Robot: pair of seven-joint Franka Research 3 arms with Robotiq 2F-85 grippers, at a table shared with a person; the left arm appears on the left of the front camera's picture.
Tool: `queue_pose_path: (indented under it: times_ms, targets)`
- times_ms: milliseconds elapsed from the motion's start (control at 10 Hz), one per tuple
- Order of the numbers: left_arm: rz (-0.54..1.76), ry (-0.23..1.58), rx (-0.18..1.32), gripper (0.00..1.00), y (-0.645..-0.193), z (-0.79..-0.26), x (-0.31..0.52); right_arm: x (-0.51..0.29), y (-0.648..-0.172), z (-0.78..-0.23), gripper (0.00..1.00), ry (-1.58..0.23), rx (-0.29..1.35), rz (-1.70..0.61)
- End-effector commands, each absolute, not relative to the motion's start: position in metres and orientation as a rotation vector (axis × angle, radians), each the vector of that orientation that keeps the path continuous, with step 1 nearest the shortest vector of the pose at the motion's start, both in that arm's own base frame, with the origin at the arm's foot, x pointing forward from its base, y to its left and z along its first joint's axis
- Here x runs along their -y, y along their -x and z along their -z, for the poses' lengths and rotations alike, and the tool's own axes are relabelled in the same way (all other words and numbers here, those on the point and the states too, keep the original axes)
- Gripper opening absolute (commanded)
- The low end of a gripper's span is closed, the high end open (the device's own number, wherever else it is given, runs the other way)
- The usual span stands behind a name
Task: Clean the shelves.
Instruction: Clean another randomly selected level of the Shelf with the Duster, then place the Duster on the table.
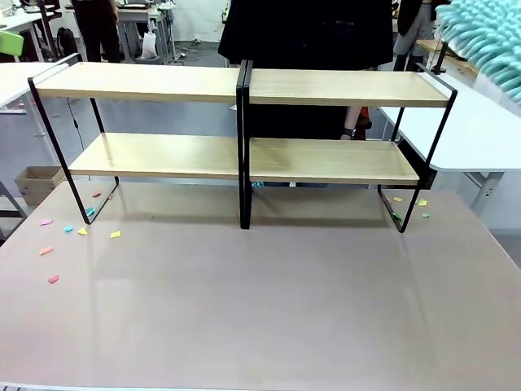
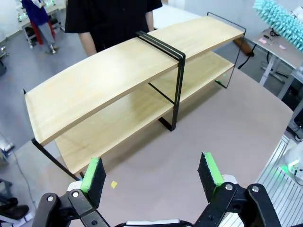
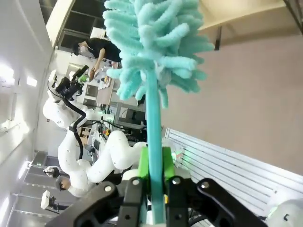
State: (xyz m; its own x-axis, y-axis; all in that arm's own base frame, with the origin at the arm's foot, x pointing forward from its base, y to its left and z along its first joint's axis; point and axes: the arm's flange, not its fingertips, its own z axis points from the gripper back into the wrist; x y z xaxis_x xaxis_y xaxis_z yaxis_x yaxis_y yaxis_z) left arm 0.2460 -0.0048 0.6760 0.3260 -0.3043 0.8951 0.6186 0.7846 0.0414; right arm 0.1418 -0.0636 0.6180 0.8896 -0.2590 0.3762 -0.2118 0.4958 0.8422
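Standing on the table (image 1: 260, 309), the shelves (image 1: 244, 85) have 2 tiers.

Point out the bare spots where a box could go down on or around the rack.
All four light wooden boards of the black-framed shelves lie bare. The grey table in front is open through its middle. Small coloured paper scraps litter its left edge by the rack's foot; a few more sit at the right foot.
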Motion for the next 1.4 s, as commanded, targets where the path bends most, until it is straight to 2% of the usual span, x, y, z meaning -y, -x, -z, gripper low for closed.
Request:
queue_pose_path:
  times_ms: [0, 1100, 1300]
  targets:
    - [0.623, 0.344, 1.086, 1.0, -0.246, -0.675, 0.004, 0.053, -0.154, -0.617, 0.12, -1.074, 0.446, -0.011]
    - [0.619, 0.335, 1.08, 1.0, -0.246, -0.676, 0.005, 0.051, -0.154, -0.613, 0.12, -1.057, 0.43, 0.019]
    - [0.611, 0.573, 0.958, 1.0, -0.285, -0.638, 0.026, 0.044, -0.158, -0.593, 0.12, -1.084, 0.089, -0.163]
